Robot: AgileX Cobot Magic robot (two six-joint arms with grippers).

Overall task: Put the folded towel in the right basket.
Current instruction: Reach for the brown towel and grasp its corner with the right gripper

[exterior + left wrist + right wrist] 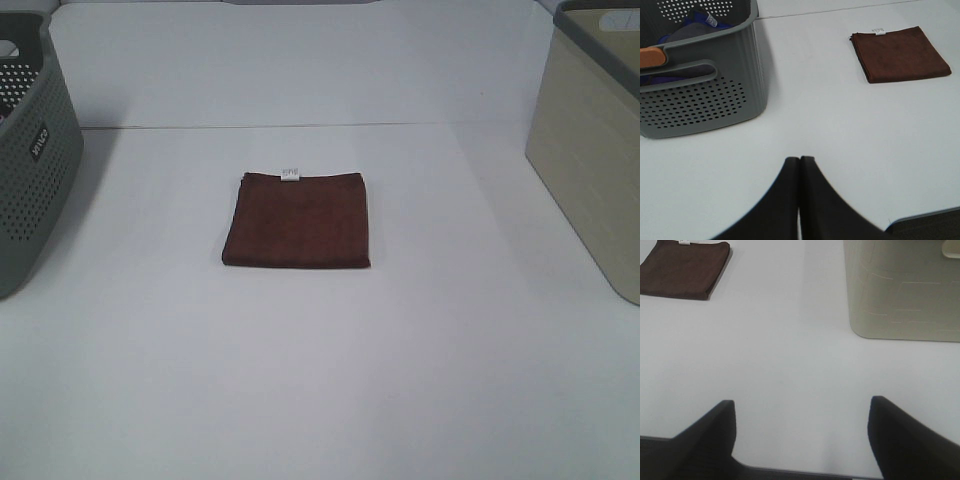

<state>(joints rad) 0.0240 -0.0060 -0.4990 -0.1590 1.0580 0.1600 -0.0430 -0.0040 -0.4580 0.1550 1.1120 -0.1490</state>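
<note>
Your folded dark brown cloth towel (pixel 297 220) lies flat in the middle of the white surface (pixel 450 380), with its small white tag (pixel 290 174) at the far edge. It sits between the grey perforated plastic basket (pixel 35 170) on the left and the beige smooth-walled basket (pixel 590 170) on the right, well apart from both. Your left pincer (pixel 800 165) is pressed closed and empty, its two black fingers (pixel 782 200) touching. It is held high over the near part of the surface, pointing between the grey basket and the towel. Your right pincer (pixel 802 405) is spread wide and holds nothing. It is aimed across bare surface between the towel and the beige basket. Neither pincer touches the towel.
</note>
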